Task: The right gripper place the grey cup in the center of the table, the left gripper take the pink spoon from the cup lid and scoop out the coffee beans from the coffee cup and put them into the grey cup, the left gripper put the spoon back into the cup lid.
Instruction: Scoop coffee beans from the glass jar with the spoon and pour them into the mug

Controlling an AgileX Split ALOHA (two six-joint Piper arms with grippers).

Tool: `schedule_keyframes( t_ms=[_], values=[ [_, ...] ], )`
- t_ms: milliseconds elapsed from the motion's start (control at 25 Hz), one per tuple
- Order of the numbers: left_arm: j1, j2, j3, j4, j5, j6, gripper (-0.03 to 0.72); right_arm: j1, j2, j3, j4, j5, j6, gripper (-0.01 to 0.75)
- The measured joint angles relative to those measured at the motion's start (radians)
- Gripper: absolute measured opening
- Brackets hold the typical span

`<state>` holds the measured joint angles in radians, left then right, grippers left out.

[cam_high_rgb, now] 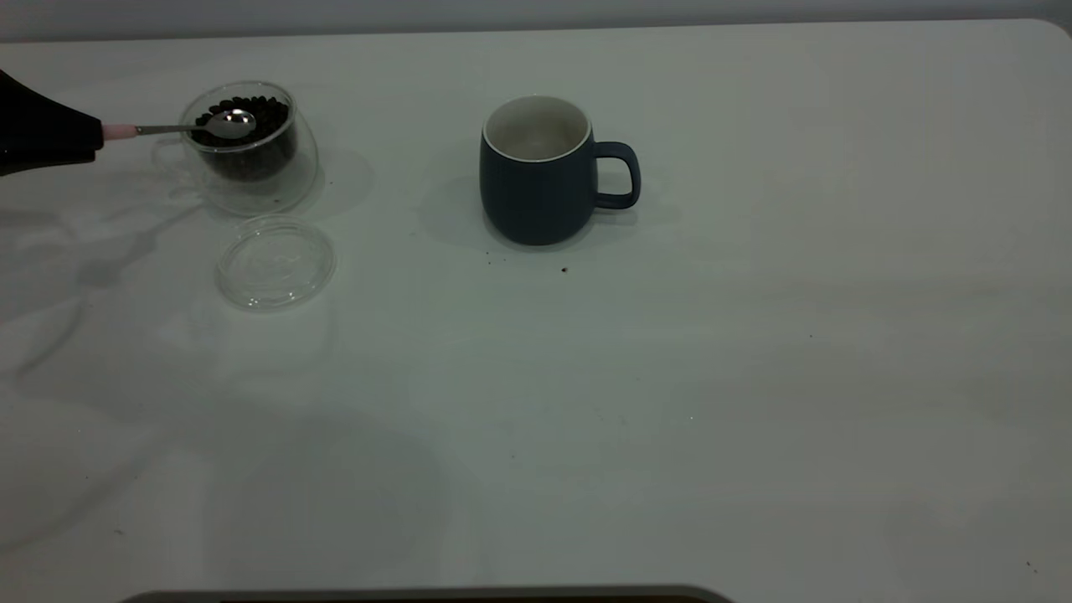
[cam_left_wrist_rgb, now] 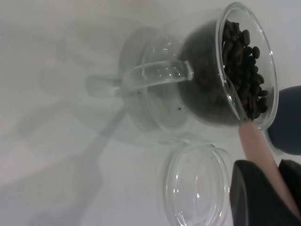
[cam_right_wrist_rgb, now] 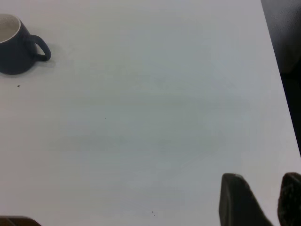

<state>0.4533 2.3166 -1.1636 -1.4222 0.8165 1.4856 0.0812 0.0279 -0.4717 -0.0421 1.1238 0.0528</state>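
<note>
The dark grey-blue cup (cam_high_rgb: 540, 176) stands upright near the table's middle, handle to the right; it also shows far off as the cup (cam_right_wrist_rgb: 14, 44). A clear glass coffee cup (cam_high_rgb: 249, 146) full of coffee beans (cam_left_wrist_rgb: 242, 68) sits at the far left. My left gripper (cam_high_rgb: 88, 134) is shut on the pink handle of the spoon (cam_left_wrist_rgb: 258, 150), whose metal bowl (cam_high_rgb: 230, 124) rests above the beans. The clear cup lid (cam_high_rgb: 276, 261) lies on the table in front of the glass cup and holds nothing. My right gripper (cam_right_wrist_rgb: 261, 197) is open over bare table, away from the cup.
A few dark specks (cam_high_rgb: 564, 270) lie on the white table (cam_high_rgb: 670, 402) in front of the grey cup. The table's edge (cam_right_wrist_rgb: 277, 70) runs close beside the right gripper.
</note>
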Motion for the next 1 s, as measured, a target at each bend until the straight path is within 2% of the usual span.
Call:
schedule_keyframes(
  t_ms=[600, 1000],
  values=[
    [-0.015, 0.054, -0.001, -0.023, 0.068, -0.057, 0.123, 0.000, 0.000, 0.000, 0.000, 0.001, 0.000, 0.243],
    [-0.015, 0.056, -0.001, -0.024, 0.074, -0.121, 0.123, 0.000, 0.000, 0.000, 0.000, 0.001, 0.000, 0.243]
  ],
)
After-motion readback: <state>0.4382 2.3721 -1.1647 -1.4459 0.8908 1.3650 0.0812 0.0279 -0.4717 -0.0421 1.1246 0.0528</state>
